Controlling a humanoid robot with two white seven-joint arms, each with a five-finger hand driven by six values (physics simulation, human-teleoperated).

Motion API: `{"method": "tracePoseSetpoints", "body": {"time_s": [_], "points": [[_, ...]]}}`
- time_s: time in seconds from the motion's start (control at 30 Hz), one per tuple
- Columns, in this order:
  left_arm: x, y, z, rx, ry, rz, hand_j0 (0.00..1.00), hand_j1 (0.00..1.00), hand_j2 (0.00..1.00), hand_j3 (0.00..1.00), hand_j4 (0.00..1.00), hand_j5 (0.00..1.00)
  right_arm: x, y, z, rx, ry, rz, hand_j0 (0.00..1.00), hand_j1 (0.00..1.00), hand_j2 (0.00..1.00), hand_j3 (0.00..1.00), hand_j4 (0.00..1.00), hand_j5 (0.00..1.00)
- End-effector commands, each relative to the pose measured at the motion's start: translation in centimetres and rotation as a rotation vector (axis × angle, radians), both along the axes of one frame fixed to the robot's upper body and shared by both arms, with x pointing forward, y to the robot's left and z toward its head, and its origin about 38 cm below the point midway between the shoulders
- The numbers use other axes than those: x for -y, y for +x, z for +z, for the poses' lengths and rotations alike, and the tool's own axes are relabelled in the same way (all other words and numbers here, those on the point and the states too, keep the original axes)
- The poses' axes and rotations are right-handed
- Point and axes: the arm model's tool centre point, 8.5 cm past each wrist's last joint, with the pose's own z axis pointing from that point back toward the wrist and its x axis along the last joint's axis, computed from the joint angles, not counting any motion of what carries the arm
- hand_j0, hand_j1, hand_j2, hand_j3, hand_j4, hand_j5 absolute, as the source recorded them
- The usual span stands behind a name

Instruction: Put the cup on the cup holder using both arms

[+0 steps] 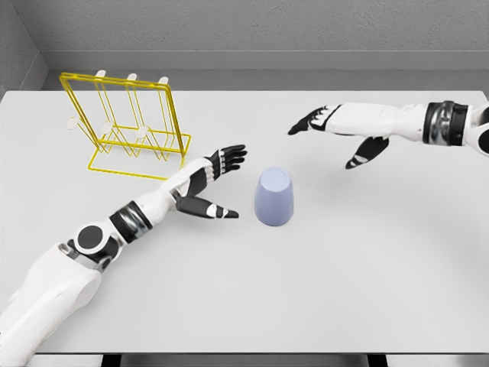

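**Cup standing between two spread hands**

The cup [273, 196] stands mouth-down on the worktop [344, 267], a little right of the left robot hand [214, 183] and apart from it. That hand lies low over the surface with its dark fingers stretched toward the cup and its thumb pointing at the cup's lower edge, holding nothing. The right robot hand [336, 134] hovers farther back and to the right of the cup, well apart from it, fingers spread toward the left and thumb hanging down, also holding nothing.

The cup is a smooth, matte, pale lavender piece, tapered so that its closed top is narrower than its rim on the surface. The cup holder [126, 126] is a thin yellow wire frame with a rectangular base and upright pegs tipped with pale knobs; it stands at the back left of the worktop, behind the left forearm. The worktop is flat, plain and light grey. Both arms are glossy white shells with black joints and fingers.
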Motion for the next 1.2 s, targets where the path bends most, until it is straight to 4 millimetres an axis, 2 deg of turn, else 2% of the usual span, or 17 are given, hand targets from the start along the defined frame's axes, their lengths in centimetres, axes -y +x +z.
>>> {"method": "tracePoseSetpoints", "body": {"time_s": [0.0,0.1,0.17,0.3,0.4,0.47,0.6,0.7,1.07,1.17], "points": [[1.0,-0.3,-0.1,-0.006,-0.019,-0.032,1.0,1.0,1.0,1.0,1.0,1.0,1.7,0.5,0.1,-0.003,0.009,-0.053,1.0,1.0,1.0,1.0,1.0,1.0],[1.5,-0.3,-0.6,-0.016,-0.016,-0.037,1.0,1.0,1.0,1.0,1.0,1.0,2.9,1.2,0.3,0.036,0.074,-0.116,1.0,1.0,1.0,1.0,1.0,1.0],[1.6,-0.5,-0.9,-0.026,-0.021,-0.032,1.0,1.0,1.0,1.0,1.0,1.0,5.2,1.7,-1.2,0.001,0.056,-0.191,1.0,1.0,1.0,1.0,1.0,1.0],[1.2,-0.3,-1.2,-0.032,-0.017,-0.018,1.0,1.0,1.0,1.0,1.0,1.0,5.5,1.9,-0.5,0.017,0.059,-0.196,1.0,1.0,1.0,1.0,1.0,1.0],[1.9,-0.1,-1.7,-0.047,-0.033,-0.012,1.0,1.0,1.0,1.0,1.0,1.0,5.5,1.8,-0.7,0.012,0.062,-0.198,1.0,1.0,1.0,1.0,1.0,1.0],[2.4,-0.1,-2.0,-0.057,-0.042,-0.01,1.0,1.0,1.0,1.0,1.0,1.0,6.5,1.6,-0.8,0.009,0.048,-0.215,1.0,1.0,1.0,1.0,1.0,1.0],[2.7,-0.1,-1.9,-0.057,-0.049,-0.014,1.0,1.0,1.0,1.0,1.0,1.0,6.8,1.6,-0.5,0.015,0.047,-0.221,1.0,1.0,1.0,1.0,1.0,1.0],[3.2,-0.4,-2.1,-0.059,-0.049,-0.03,1.0,1.0,1.0,1.0,1.0,1.0,8.1,1.5,0.4,0.034,0.054,-0.249,1.0,1.0,1.0,1.0,1.0,1.0],[3.7,0.1,-2.5,-0.075,-0.06,-0.014,1.0,1.0,1.0,1.0,1.0,1.0,9.0,1.7,0.3,0.028,0.05,-0.277,1.0,1.0,1.0,1.0,1.0,1.0],[4.6,0.0,-2.4,-0.075,-0.072,-0.024,1.0,1.0,1.0,1.0,1.0,1.0,9.0,1.8,0.3,0.029,0.051,-0.277,1.0,1.0,1.0,1.0,1.0,1.0]]}}
